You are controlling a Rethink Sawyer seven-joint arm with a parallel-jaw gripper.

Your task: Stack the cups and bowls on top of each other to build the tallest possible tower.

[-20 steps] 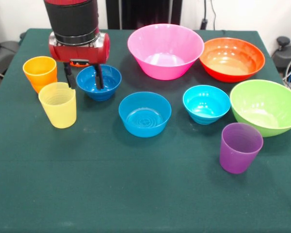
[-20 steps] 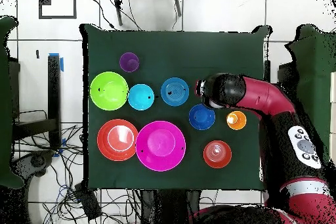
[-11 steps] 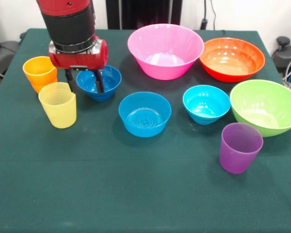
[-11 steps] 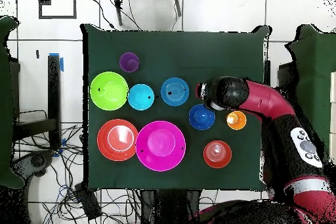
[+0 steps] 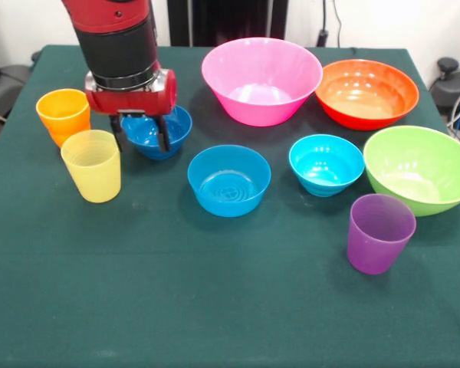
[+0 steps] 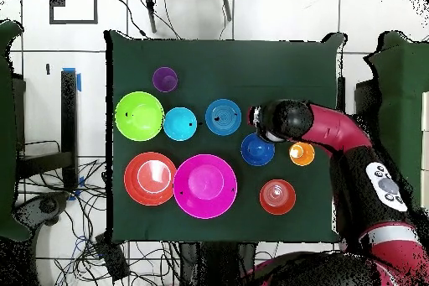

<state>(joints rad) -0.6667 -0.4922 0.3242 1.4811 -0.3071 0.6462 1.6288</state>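
My gripper (image 5: 140, 136) hangs open over the left side of the dark blue small bowl (image 5: 157, 130). One finger (image 5: 164, 136) hangs in front of the bowl and the other stands outside its left rim. Just left of it are the orange cup (image 5: 64, 115) and the yellow cup (image 5: 93, 165). The mid-blue bowl (image 5: 228, 179) and cyan bowl (image 5: 326, 163) sit mid-table, with the purple cup (image 5: 380, 232) at the near right. No tower shows; each piece stands alone. From overhead the arm's head (image 6: 281, 122) hides the gripper.
The large pink bowl (image 5: 261, 80), orange-red bowl (image 5: 366, 92) and lime green bowl (image 5: 420, 169) line the far and right side. A small orange-red bowl (image 6: 277, 197) shows only from overhead, near the table (image 6: 251, 56) edge by the arm.
The gripper has shifted slightly to the right over the dark blue bowl, and its left finger now stands closer to the rim. The bowls and cups have not moved.
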